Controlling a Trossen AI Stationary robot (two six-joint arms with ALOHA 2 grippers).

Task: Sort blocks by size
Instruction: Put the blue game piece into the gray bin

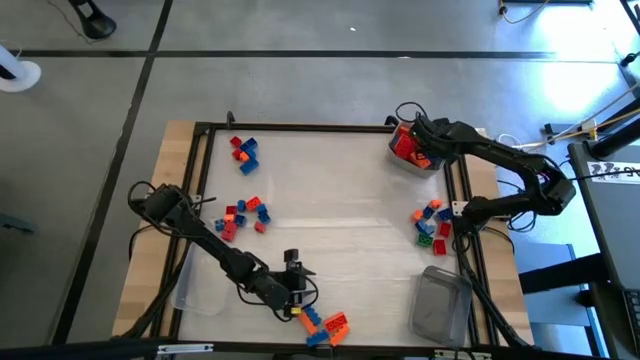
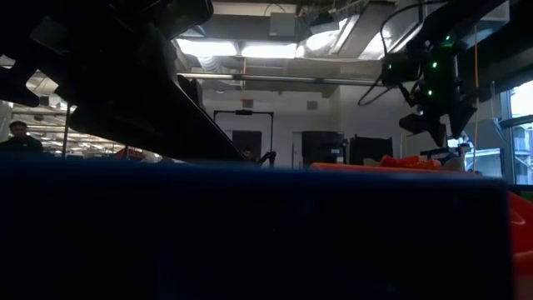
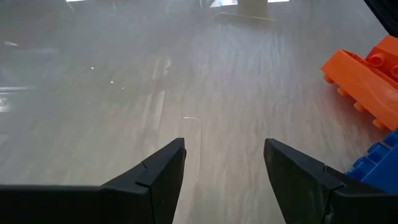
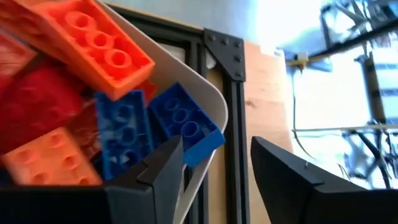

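Note:
Blocks lie in loose groups on the table: blue and red at the far left [image 1: 243, 152], red, orange and blue left of centre [image 1: 245, 215], mixed colours with green at the right [image 1: 432, 222]. An orange block [image 3: 360, 74] and a blue block [image 3: 379, 165] lie near the front edge. My left gripper [image 3: 224, 146] stands open low over bare table just behind them. My right gripper [image 4: 217, 146] stands open above the rim of a clear tub [image 4: 208, 93] at the far right, which holds orange [image 4: 93, 43], red and blue blocks [image 4: 186, 121]. Nothing is between its fingers.
Another clear tub [image 1: 442, 305] stands at the near right, and a flat clear one [image 1: 195, 290] lies at the near left under my left arm. A black frame [image 1: 300, 127] edges the work area. In the low view a blue block [image 2: 250, 233] close up blocks most of the table.

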